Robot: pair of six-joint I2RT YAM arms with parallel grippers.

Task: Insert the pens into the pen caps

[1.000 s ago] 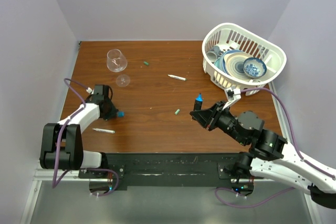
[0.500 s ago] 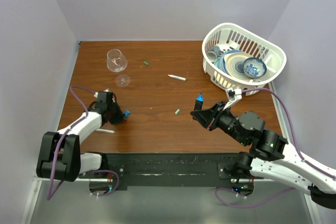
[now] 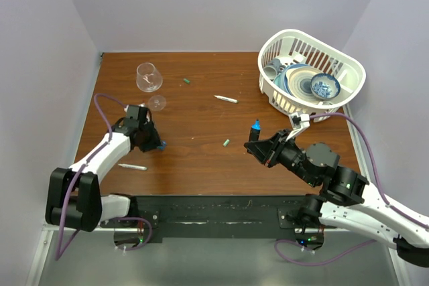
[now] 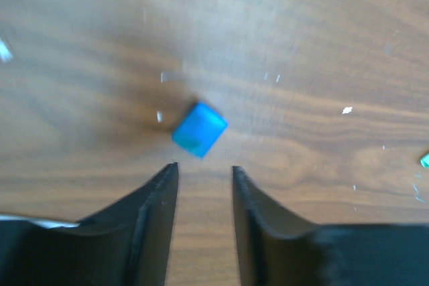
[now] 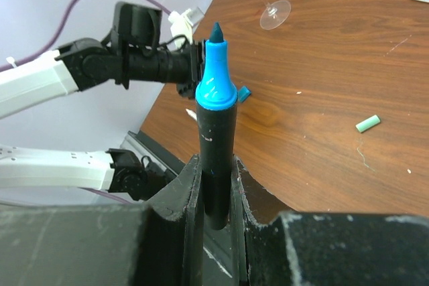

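Note:
My right gripper [image 3: 257,144] is shut on the black marker [image 5: 216,155] and holds it upright above the table, blue tip [image 3: 255,125] up. My left gripper [image 4: 204,167] is open and empty. The blue cap [image 4: 199,129] lies on the wood just beyond its fingertips, and it also shows in the top view [image 3: 161,144]. One white pen [image 3: 226,99] lies mid-table. Another white pen [image 3: 133,166] lies near the front left. One green cap [image 3: 226,143] lies left of the right gripper, and another green cap [image 3: 186,81] lies toward the back.
A wine glass [image 3: 149,77] stands upright at the back left, close behind the left arm. A white dish basket [image 3: 295,34] holding bowls and plates stands at the back right. Grey walls close in the table on three sides.
The left wrist has swung round and shifted right. The blue cap has slid a little to the right and now sits at the fingertips. The right arm and marker have not moved.

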